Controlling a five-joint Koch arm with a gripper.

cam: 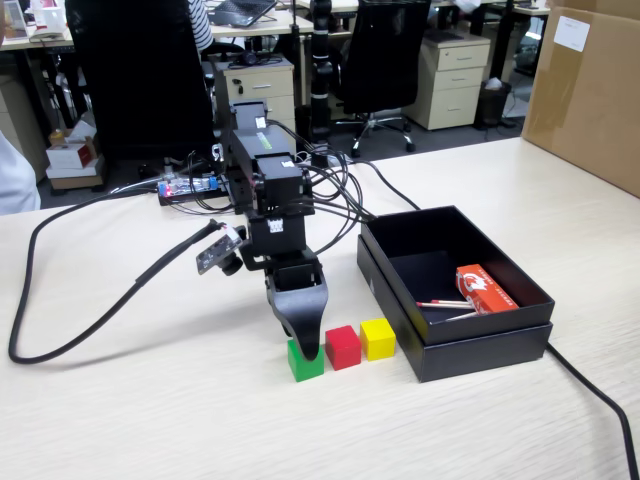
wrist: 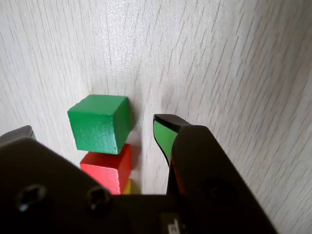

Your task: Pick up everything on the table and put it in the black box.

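Three cubes in a row on the table (cam: 120,410): one green cube (cam: 305,362), one red cube (cam: 343,347), one yellow cube (cam: 378,339). Pincer (wrist: 92,130) spread wide, straddling the green cube, gripping nothing. One black box (cam: 480,345) beyond the yellow cube, holding one orange-red matchbox (cam: 487,289) and loose matchsticks (cam: 447,304); print unreadable. Light wood grain; office chairs, drawer units, one brown carton (cam: 590,95) behind.
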